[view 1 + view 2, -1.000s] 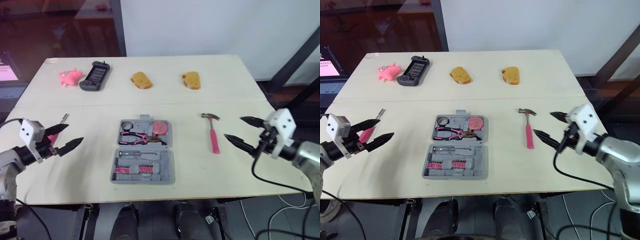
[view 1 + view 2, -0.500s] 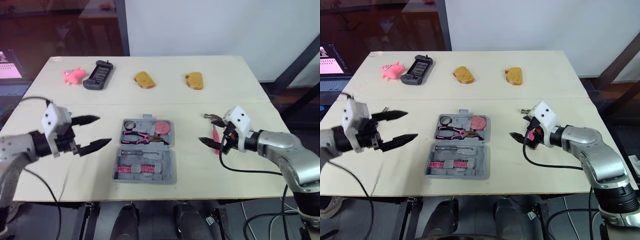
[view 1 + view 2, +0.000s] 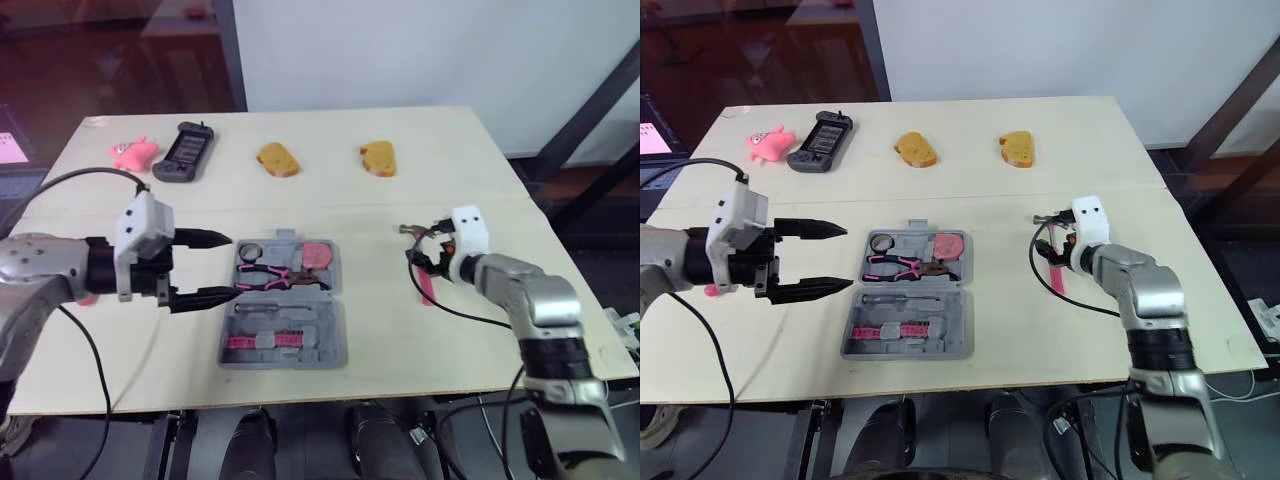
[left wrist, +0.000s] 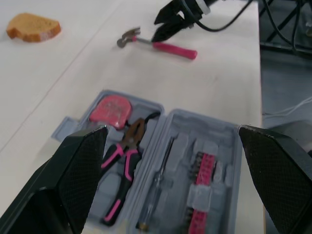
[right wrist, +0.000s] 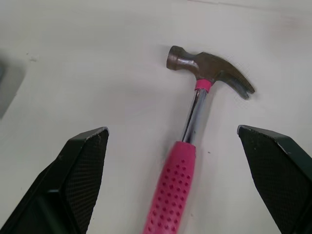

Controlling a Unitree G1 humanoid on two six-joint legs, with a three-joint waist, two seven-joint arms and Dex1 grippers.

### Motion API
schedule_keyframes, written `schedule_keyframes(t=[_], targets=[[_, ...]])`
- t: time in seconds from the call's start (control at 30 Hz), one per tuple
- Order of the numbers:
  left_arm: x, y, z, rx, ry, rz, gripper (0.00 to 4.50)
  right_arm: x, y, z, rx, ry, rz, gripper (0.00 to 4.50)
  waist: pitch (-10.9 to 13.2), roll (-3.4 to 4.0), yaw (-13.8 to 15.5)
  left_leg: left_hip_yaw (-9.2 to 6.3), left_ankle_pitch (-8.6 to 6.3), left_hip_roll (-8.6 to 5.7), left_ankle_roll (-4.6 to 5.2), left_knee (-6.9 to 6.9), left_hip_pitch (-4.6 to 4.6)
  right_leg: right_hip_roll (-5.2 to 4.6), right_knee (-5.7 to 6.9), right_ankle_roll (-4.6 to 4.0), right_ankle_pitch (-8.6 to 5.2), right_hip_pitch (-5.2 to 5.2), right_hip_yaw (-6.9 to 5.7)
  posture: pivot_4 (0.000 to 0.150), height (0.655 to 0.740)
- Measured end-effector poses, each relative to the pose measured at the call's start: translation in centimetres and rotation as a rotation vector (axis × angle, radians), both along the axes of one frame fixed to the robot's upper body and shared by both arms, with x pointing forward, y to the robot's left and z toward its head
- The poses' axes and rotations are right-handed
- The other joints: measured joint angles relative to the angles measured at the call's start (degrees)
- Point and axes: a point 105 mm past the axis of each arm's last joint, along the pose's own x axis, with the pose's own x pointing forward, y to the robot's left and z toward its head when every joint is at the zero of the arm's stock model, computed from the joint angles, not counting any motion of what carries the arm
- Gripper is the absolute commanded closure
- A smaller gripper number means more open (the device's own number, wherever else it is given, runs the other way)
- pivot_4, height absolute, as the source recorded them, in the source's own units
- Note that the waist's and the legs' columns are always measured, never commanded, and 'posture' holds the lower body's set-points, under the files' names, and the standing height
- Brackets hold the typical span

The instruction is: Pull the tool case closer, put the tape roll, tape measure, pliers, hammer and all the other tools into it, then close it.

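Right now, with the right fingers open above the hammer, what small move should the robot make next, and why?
Probably lower the right gripper a little and close its fingers on the hammer. In the right wrist view the fingers are open with the pink handle between them, and the hammer lies outside the tool case.

left arm [image 3: 45, 268]: reaches in from the left, forearm about level | left hand [image 3: 208, 268]: spread wide, tips pointing toward the right | right arm [image 3: 525, 288]: elbow bent, forearm angled inward | right hand [image 3: 424, 248]: parted wide, tips aimed downward
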Motion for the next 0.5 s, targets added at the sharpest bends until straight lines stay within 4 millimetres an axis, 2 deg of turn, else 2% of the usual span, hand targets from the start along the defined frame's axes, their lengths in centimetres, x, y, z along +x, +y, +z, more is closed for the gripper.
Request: schedule_keyframes(t=[0.2, 0.23, 0.27, 0.47, 0.5], targets=[[-0.6, 0.7, -0.7, 0.035, 0.004, 0.042, 0.00, 2.1, -0.9, -1.7, -0.009, 0.041, -0.066, 0.02, 0.0, 0.02, -0.1, -0.01, 0.00, 0.01, 0.00, -0.04, -0.01, 0.02, 0.01, 0.00, 0.00, -0.04, -0.01, 0.150, 0.7400], [-0.7, 0.8, -0.7, 0.036, 0.004, 0.051, 0.00, 2.4, -0.8, -1.8, -0.006, 0.039, -0.065, 0.57, 0.0, 0.01, -0.1, -0.01, 0.00, 0.02, 0.00, -0.04, -0.01, 0.03, 0.01, 0.00, 0.00, -0.04, -0.01, 0.150, 0.7400], [-0.8, 1.0, -0.7, 0.037, 0.000, 0.061, 0.00, 2.7, -0.6, -2.0, 0.001, 0.039, -0.065, 0.86, 0.0, 0.01, -0.1, -0.01, 0.00, 0.02, 0.00, -0.03, -0.01, 0.03, 0.01, 0.00, 0.00, -0.04, -0.01, 0.150, 0.7400], [-0.9, 1.2, -0.7, 0.040, -0.006, 0.078, 0.00, 3.6, -0.1, -2.2, -0.014, 0.013, -0.059, 3.83, 0.0, -0.03, -0.2, -0.01, 0.00, 0.02, 0.00, 0.00, 0.00, 0.03, 0.01, 0.01, 0.01, -0.01, 0.00, 0.150, 0.7400], [-0.9, 1.2, -0.7, 0.039, -0.007, 0.080, 0.00, 3.7, 0.2, -2.3, -0.012, 0.012, -0.054, 4.22, 0.0, -0.03, -0.2, -0.01, 0.00, 0.02, 0.00, 0.00, 0.00, 0.02, 0.01, 0.01, 0.01, -0.01, 0.00, 0.150, 0.7400]])
